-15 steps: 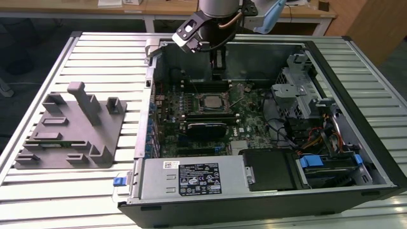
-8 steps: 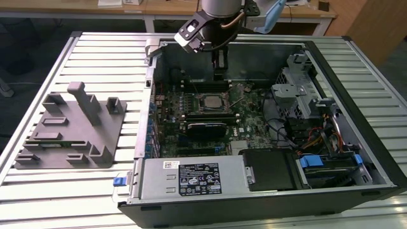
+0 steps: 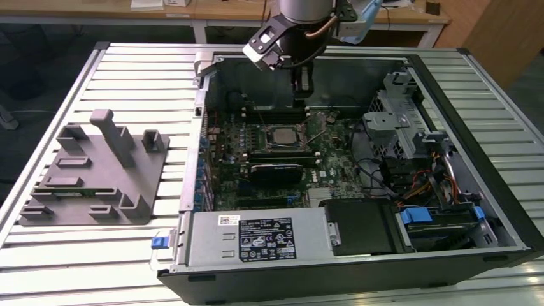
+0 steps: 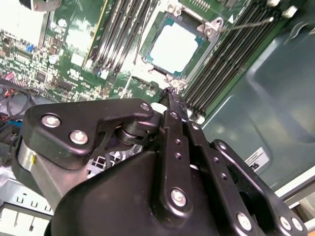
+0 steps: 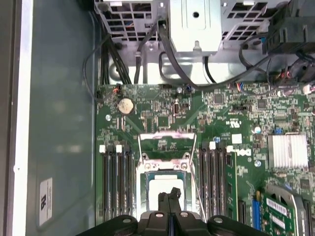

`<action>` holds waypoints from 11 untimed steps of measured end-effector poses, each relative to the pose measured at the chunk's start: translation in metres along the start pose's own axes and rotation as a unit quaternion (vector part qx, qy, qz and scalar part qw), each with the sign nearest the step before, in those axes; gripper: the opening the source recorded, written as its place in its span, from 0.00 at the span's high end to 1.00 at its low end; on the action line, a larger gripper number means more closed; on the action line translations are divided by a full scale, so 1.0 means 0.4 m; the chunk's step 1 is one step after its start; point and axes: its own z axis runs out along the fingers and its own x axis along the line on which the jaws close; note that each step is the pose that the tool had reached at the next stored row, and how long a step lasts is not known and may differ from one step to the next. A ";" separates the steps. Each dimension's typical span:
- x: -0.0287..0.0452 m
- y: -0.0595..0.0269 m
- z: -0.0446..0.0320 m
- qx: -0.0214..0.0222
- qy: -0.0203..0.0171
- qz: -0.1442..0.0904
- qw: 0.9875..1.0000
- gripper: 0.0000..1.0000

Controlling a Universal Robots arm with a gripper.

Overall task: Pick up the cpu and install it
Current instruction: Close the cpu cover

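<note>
In the exterior view, a grey plastic fixture point(image 3: 93, 175) lies at nine o'clock on the slatted metal table point(image 3: 127, 64). An open computer case point(image 3: 340, 274) takes up the middle of the table, with the green motherboard point(image 3: 332, 162) flat on its floor. A silver power supply box point(image 3: 255, 239) sits at six o'clock inside the case.

The cpu point(image 3: 279, 135) lies flat in the socket point(image 3: 255, 135) near the centre of the board, its pale silver top uncovered. It shows the same way in both wrist views point(image 4: 174, 46) point(image 5: 158, 188). Rows of black memory slots point(image 5: 115, 182) run along both sides of the socket. A thin wire lever point(image 4: 246, 23) slants away from one corner of it.

The arm point(image 3: 297, 19) reaches down into the case at twelve o'clock from the cpu. The jaws are pressed together with nothing between them. In the second wrist view their tips hang by the edge of the socket, just off the cpu. They do not touch the board.

A grey metal drive cage point(image 3: 395, 121) stands at three o'clock in the case. Black cables point(image 3: 374, 169) run beside it.
</note>
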 end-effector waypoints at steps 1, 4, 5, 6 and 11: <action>0.000 0.003 0.000 0.000 0.000 0.000 1.000 0.89; 0.000 0.012 0.001 0.000 0.000 0.000 1.000 0.89; 0.001 0.015 0.001 0.000 0.000 0.000 1.000 0.89; 0.001 0.017 0.001 0.000 0.000 0.000 1.000 0.89; 0.001 0.029 0.002 0.000 0.000 0.000 1.000 0.89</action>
